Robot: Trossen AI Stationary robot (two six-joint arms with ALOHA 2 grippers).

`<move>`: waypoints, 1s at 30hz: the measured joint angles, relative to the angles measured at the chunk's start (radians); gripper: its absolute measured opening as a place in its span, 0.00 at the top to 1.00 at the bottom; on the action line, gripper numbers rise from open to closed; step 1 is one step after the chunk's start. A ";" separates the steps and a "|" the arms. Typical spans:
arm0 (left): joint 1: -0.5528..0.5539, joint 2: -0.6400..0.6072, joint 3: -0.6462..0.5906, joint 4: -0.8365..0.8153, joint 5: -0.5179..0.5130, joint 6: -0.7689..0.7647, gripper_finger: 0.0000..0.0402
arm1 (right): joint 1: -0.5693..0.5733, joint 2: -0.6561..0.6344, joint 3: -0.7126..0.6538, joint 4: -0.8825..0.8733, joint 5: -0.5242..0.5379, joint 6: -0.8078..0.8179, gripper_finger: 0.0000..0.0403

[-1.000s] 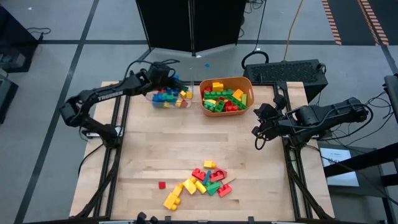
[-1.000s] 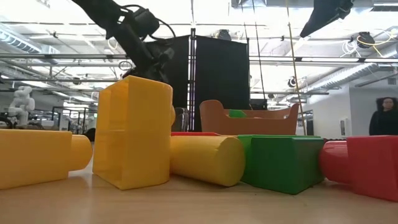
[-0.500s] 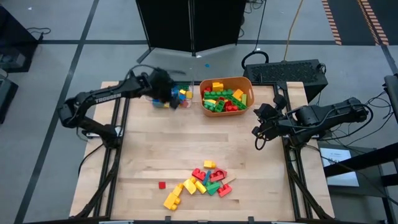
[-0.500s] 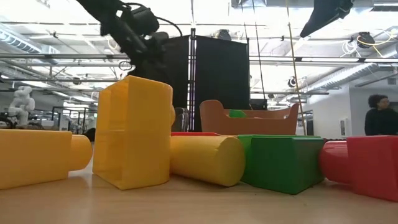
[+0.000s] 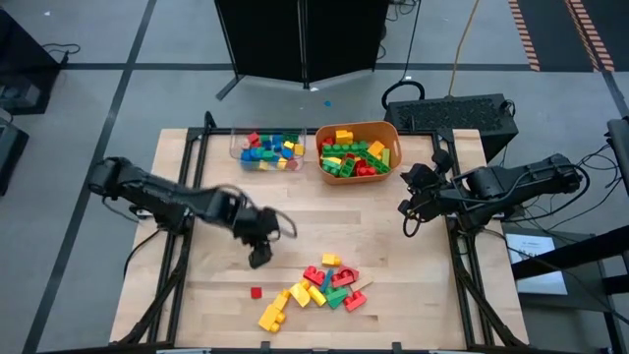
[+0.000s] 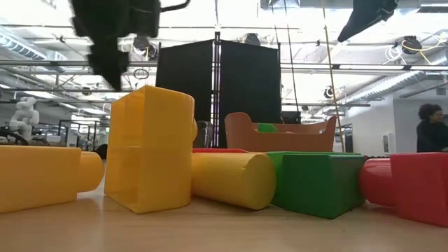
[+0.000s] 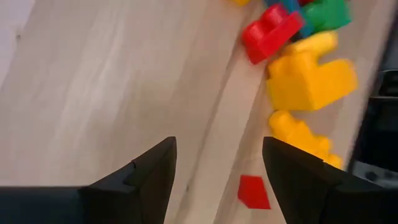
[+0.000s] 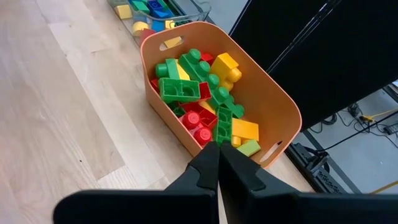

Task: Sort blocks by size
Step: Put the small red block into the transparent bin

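Note:
A pile of loose blocks (image 5: 319, 285) in red, yellow, green and blue lies on the table near its near edge. A small red cube (image 5: 256, 292) lies apart to the pile's left. My left gripper (image 5: 259, 260) hangs open above bare wood just left of the pile, pointing steeply down, nothing between its fingers (image 7: 217, 149). In the left wrist view the red cube (image 7: 254, 191) and a big yellow block (image 7: 311, 74) lie just ahead. My right gripper (image 5: 406, 208) waits shut by the table's right edge, facing the orange tub (image 8: 273, 118).
A clear tray (image 5: 270, 149) with small blocks and the orange tub (image 5: 357, 150) with larger blocks stand side by side at the far edge. Bare wood lies between them and the pile. In the low view a person (image 6: 432, 126) stands far off in the room.
My left gripper has swung from above the clear tray at the far edge toward the near edge, and now hangs over the middle of the table beside the loose pile. It has turned on the way and points more steeply down. The blocks have not moved.

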State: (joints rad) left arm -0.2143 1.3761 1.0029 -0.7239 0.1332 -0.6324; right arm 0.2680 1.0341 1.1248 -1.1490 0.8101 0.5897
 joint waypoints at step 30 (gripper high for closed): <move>-0.515 0.343 0.001 0.115 -0.245 -0.532 0.40 | 0.000 0.000 0.000 0.024 -0.005 0.019 0.99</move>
State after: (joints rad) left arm -0.7288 1.7188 1.0035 -0.6090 -0.1122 -1.1645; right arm 0.2680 1.0342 1.1248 -1.1254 0.8055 0.6086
